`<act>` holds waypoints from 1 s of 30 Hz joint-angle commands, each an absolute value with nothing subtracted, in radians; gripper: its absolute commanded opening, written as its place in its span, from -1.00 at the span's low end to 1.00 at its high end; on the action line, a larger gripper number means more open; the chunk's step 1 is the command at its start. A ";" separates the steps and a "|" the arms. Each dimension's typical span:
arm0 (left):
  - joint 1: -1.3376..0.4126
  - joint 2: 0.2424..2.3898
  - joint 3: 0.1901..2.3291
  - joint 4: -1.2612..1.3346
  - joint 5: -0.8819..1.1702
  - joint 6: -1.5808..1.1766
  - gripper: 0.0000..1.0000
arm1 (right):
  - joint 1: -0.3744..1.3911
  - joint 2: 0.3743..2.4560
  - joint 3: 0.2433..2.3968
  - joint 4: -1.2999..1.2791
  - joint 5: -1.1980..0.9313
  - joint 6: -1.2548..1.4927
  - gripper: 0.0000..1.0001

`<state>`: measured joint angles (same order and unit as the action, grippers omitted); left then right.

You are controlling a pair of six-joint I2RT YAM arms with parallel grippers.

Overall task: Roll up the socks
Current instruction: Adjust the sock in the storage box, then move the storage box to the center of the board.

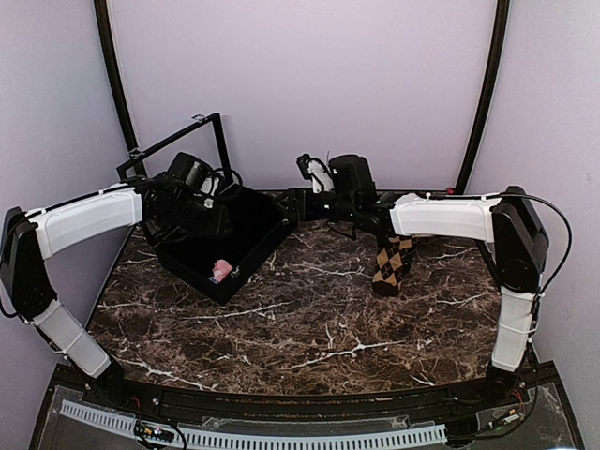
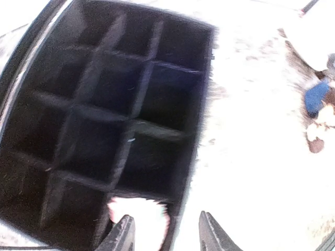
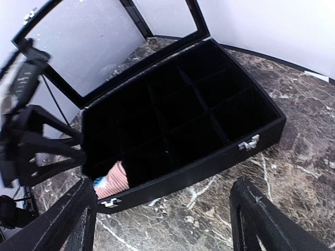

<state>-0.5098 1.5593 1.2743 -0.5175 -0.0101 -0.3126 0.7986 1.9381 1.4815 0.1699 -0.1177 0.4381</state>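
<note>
Pink sock (image 1: 222,270) lay bundled in a corner compartment of the box (image 1: 246,272). Argyle sock (image 1: 393,262) lay on the table (image 1: 309,319) under the right arm. Left gripper (image 2: 165,218) hung above the pink sock with fingers apart and empty; right gripper (image 3: 163,185) was spread wide and empty.

A black compartmented box (image 3: 209,168) was seen on the dark marbled table (image 3: 296,175), its glazed lid (image 3: 89,47) raised behind; a pink sock (image 3: 112,180) was lodged in its near-left corner compartment; the right gripper (image 3: 162,209) was held spread wide before the box.
</note>
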 commanded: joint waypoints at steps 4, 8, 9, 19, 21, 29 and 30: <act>-0.624 1.528 1.153 -0.431 -0.010 -0.253 -0.15 | 0.811 1.897 1.480 0.072 0.028 0.379 0.62; -0.665 1.494 1.052 -0.372 0.012 -0.256 -0.14 | 0.820 1.840 1.417 0.058 0.083 0.384 0.63; -0.670 1.490 1.033 -0.365 0.007 -0.256 -0.13 | 0.821 1.828 1.400 0.057 0.096 0.386 0.63; -0.675 1.519 1.001 -0.305 -0.063 -0.214 -0.10 | 0.846 1.753 1.293 0.051 0.163 0.413 0.64; -0.676 1.537 1.008 -0.316 -0.075 -0.210 -0.10 | 0.852 1.752 1.291 0.044 0.173 0.413 0.64; -0.677 1.484 0.934 -0.239 -0.133 -0.203 -0.09 | 0.875 1.722 1.271 0.051 0.236 0.371 1.00; -0.678 1.474 0.924 -0.221 -0.137 -0.199 -0.09 | 0.883 1.715 1.274 0.045 0.262 0.343 0.99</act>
<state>-0.6769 1.5360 0.9649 -0.2790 -0.0921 -0.2230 0.8566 1.7718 1.2819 0.0406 0.1822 0.3958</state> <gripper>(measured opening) 0.452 0.973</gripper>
